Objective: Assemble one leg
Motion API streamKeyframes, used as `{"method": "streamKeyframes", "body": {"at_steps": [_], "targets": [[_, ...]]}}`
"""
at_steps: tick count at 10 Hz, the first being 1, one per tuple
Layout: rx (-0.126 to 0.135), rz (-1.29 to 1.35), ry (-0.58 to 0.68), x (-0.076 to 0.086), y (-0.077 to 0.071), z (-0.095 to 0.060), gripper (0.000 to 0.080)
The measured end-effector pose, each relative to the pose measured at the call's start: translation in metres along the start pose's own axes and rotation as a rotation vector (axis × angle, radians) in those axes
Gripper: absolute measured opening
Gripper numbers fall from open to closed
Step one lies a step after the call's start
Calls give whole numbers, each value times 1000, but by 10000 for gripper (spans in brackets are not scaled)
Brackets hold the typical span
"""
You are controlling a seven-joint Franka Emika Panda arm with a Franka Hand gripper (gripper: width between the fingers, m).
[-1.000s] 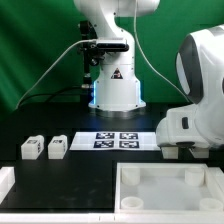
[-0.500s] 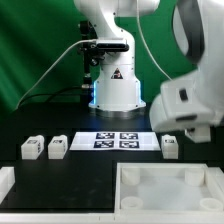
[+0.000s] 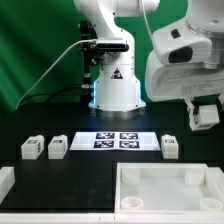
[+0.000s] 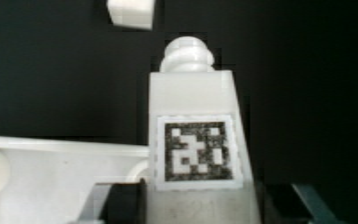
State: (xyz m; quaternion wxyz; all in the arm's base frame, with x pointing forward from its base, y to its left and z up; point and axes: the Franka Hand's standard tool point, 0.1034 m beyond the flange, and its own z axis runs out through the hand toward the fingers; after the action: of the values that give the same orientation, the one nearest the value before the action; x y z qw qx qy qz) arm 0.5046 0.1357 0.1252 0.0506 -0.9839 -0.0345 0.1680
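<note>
My gripper (image 3: pixel 203 104) is raised at the exterior view's right, shut on a white leg (image 3: pixel 206 116) that hangs well above the table. In the wrist view the leg (image 4: pixel 194 100) stands between the dark fingers (image 4: pixel 137 200), its black-and-white tag facing the camera and its rounded peg end pointing away. Three more legs lie on the black table: two (image 3: pixel 31 149) (image 3: pixel 57 148) at the exterior view's left and one (image 3: pixel 170 146) to the right of the marker board. One of them shows in the wrist view (image 4: pixel 133 10).
The marker board (image 3: pixel 117 140) lies at the table's middle. The large white tray-like part (image 3: pixel 128 172) sits at the front right and shows in the wrist view (image 4: pixel 51 160). A white block (image 3: pixel 5 182) is at the front left. The robot base (image 3: pixel 115 92) stands behind.
My gripper has risen from the table at the exterior view's right, carrying the leg up with it. A leg left on the table beside the marker board has come into view.
</note>
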Motion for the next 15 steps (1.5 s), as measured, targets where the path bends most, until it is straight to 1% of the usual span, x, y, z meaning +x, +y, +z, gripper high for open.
{"method": "streamKeyframes", "body": {"at_steps": [1,2,3,4,5,6,9,10,11,12,13,14,15], "targets": [[0,-1,134,8,0,-4,291],[-2,-1,236,10,3,-8,291],[-2,-64,299,20,16,-26,291],[10,-66,408,46,33,-60,291],[5,-61,545,64,34,-84,291],[0,-67,640,64,27,-91,291],[-31,-66,949,63,36,-90,291],[-32,-68,956,63,35,-85,291],[-52,-84,1011,67,37,-72,291],[-64,-85,999,88,46,-54,291],[-61,-79,1007,105,49,-53,291],[-57,-78,994,113,48,-42,291],[-48,-71,973,113,42,-29,291]]}}
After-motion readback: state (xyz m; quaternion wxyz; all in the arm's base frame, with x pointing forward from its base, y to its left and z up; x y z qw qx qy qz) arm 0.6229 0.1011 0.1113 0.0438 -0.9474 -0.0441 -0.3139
